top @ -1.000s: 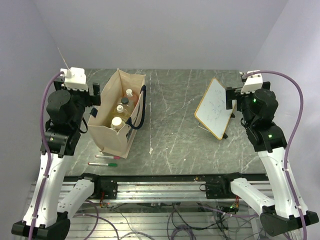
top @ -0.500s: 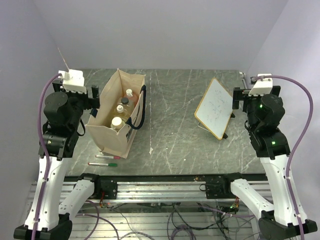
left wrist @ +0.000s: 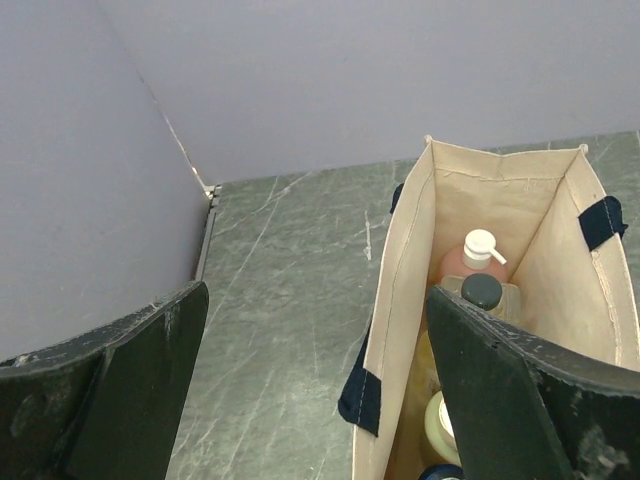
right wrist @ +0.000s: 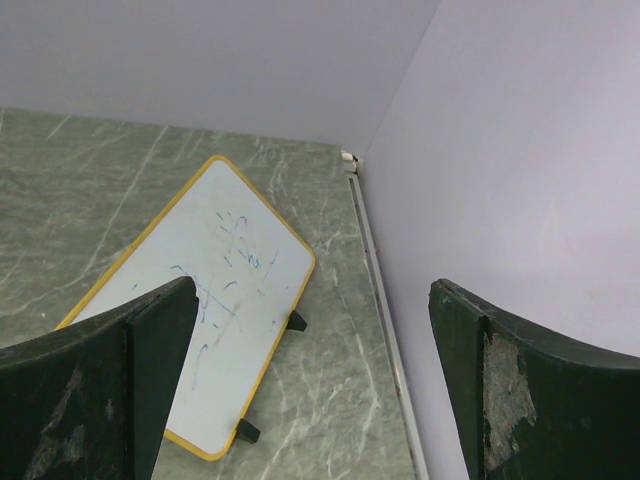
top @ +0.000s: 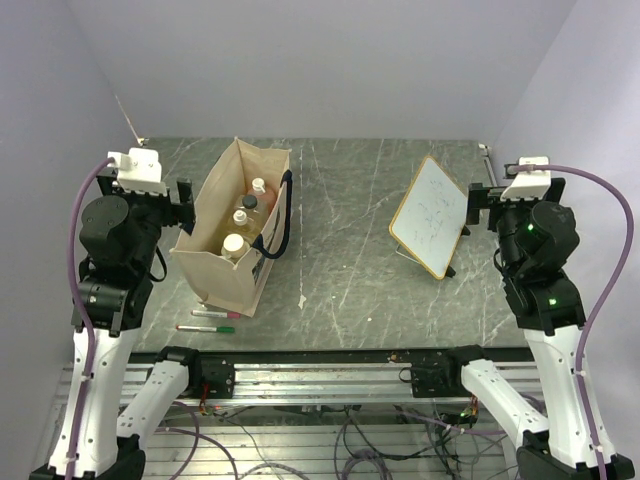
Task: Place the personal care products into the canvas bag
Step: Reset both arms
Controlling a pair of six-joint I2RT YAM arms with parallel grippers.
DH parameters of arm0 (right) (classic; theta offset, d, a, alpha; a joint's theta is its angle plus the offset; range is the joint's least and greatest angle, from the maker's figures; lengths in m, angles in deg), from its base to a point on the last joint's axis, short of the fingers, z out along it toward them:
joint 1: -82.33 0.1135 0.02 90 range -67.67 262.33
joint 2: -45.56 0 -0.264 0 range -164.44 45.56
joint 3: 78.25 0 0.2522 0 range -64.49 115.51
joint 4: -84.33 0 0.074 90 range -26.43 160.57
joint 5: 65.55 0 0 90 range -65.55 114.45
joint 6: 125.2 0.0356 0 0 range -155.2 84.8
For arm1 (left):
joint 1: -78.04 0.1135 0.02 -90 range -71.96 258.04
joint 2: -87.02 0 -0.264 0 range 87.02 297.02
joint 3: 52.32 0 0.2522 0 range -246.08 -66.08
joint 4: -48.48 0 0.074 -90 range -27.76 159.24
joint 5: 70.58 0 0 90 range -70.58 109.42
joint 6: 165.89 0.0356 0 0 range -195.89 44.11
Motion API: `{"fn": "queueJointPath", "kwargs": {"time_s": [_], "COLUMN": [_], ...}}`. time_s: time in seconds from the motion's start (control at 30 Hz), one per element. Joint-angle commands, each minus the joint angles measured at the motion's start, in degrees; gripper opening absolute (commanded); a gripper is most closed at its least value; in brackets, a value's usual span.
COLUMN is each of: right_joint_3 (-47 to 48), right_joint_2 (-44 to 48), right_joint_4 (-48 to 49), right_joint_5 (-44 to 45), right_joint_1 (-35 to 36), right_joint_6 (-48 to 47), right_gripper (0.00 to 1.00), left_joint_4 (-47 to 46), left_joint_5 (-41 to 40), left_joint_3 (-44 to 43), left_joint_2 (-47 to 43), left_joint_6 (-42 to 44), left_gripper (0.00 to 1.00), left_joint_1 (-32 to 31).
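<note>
Bottles (top: 233, 243) stand inside the canvas bag (top: 228, 282), upright on the left part of the counter (top: 350, 262). The left hand (left wrist: 315, 300) hangs just beside the bag, jaws spread wide, holding nothing. The right hand (right wrist: 312, 288), spread wide and empty too, is near the whiteboard (top: 430, 215).

**Both arms upright at the sides, pincers wide open and empty.**
In the overhead view the left arm (top: 100, 290) stands folded at about 9 o'clock and the right arm (top: 542, 280) at about 3 o'clock, wrists facing roughly 12 o'clock. The left pincer (left wrist: 315, 292) and the right pincer (right wrist: 312, 288) grip nothing, their jaws spread far apart.
</note>
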Motion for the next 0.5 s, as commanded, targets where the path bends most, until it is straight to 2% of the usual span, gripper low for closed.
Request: {"fn": "queueJointPath", "kwargs": {"time_s": [0.0,0.47], "right_joint_3": [-0.4,-2.3], "right_joint_2": [0.9,1.8], "right_joint_4": [2.4,3.6], "right_joint_5": [0.1,0.6], "right_joint_1": [-0.5,-2.3], "right_joint_6": [0.4,1.5], "right_gripper": [1.00,1.00], "left_joint_4": [0.4,1.8], "left_joint_5": [-1.6,-3.3], "left_joint_3": [1.3,0.9], "left_joint_2": [-1.9,-3.7], "left_joint_6": [-0.2,-1.1], "left_gripper": [1.00,1.00], "left_joint_1": [1.0,1.7]}}
